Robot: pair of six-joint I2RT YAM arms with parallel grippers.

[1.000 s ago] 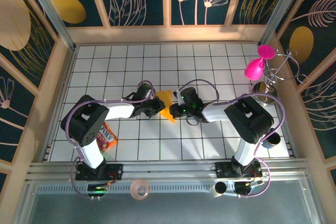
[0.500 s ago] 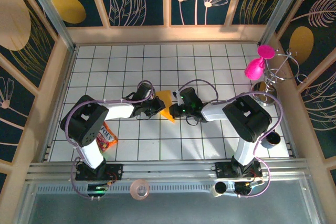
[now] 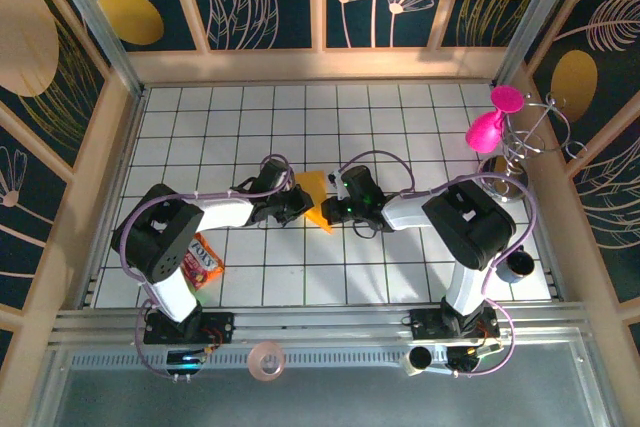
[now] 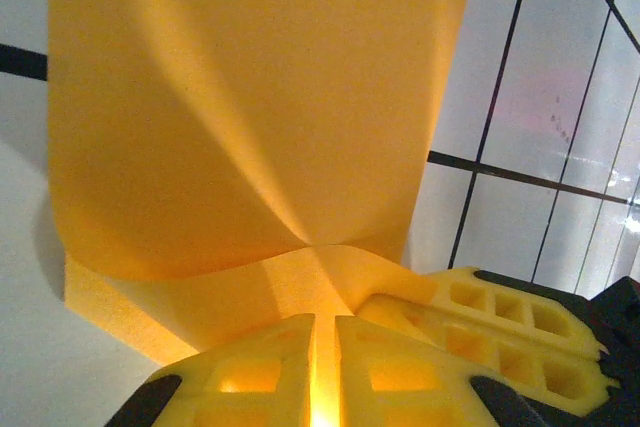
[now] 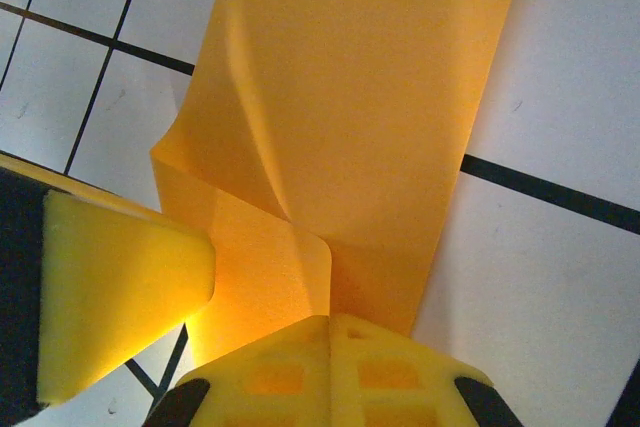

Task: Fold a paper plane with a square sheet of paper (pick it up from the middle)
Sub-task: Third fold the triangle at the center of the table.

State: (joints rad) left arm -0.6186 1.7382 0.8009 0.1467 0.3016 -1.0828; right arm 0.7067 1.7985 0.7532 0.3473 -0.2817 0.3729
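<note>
Paper (image 3: 314,190), orange-yellow and folded, is clamped by the closed right end effector (image 5: 330,325).

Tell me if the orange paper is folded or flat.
Folded: the paper curls over its lower layer, pinched by right gripper.

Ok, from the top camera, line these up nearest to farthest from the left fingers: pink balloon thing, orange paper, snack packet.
1. The orange paper, at the left fingers, mid-table.
2. The snack packet, toward the near left.
3. The pink balloon figure, far right edge.
</note>
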